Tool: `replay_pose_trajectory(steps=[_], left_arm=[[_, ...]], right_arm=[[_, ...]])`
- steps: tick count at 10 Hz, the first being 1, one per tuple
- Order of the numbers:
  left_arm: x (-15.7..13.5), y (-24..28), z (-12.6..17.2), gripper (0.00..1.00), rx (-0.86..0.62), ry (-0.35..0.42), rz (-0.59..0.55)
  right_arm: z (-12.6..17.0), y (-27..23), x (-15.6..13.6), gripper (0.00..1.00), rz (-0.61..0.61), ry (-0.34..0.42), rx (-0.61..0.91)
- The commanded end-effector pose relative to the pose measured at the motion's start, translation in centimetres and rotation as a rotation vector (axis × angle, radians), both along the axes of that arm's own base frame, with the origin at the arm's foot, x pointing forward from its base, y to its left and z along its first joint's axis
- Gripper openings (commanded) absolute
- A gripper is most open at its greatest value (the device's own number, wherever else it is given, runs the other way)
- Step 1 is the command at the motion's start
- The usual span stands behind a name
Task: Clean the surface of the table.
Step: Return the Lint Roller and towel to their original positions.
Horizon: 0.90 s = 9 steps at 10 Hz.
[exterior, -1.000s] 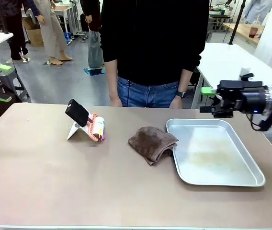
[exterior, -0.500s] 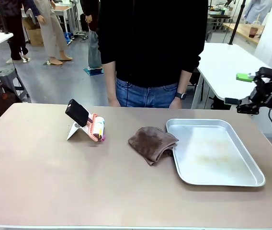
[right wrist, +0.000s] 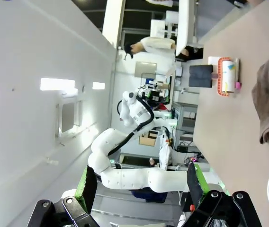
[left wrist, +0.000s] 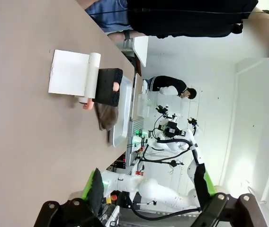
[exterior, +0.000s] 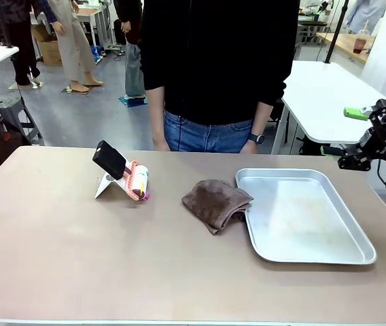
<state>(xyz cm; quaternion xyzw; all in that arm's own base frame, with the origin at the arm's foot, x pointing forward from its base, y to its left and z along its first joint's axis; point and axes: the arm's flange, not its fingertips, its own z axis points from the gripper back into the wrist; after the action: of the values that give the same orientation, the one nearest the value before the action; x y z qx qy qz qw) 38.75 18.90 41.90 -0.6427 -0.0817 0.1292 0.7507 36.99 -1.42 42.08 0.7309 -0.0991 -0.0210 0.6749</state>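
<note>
Both jaws spread and empty, right gripper [exterior: 348, 132] off table [exterior: 77, 258] edge, left gripper [left wrist: 148, 189] raised, no readable writing

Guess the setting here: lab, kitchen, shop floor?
Most likely a robotics lab: the right gripper hovers open beside the brown table, white worktables stand behind the person, and another white robot arm is parked farther back.

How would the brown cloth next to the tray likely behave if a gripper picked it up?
The cloth lies in soft, rumpled folds, so it is probably floppy and would droop and unfold when lifted. It looks light. One edge rests against the tray rim, so dragging it might nudge the tray.
</note>
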Motion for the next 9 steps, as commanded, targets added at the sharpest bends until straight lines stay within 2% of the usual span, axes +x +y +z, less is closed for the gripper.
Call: replay_pose_trajectory(steps=[1, 9], left_arm=[[-0.21, 0.07, 0.13, 1.00, -0.012, -0.003, -0.005], [-0.21, 0.07, 0.13, 1.00, -0.012, -0.003, -0.005]], right_arm=[[0.49, -0.03, -0.05, 1.00, -0.010, -0.023, -0.009], [0.49, -0.03, -0.05, 1.00, -0.010, -0.023, -0.009]])
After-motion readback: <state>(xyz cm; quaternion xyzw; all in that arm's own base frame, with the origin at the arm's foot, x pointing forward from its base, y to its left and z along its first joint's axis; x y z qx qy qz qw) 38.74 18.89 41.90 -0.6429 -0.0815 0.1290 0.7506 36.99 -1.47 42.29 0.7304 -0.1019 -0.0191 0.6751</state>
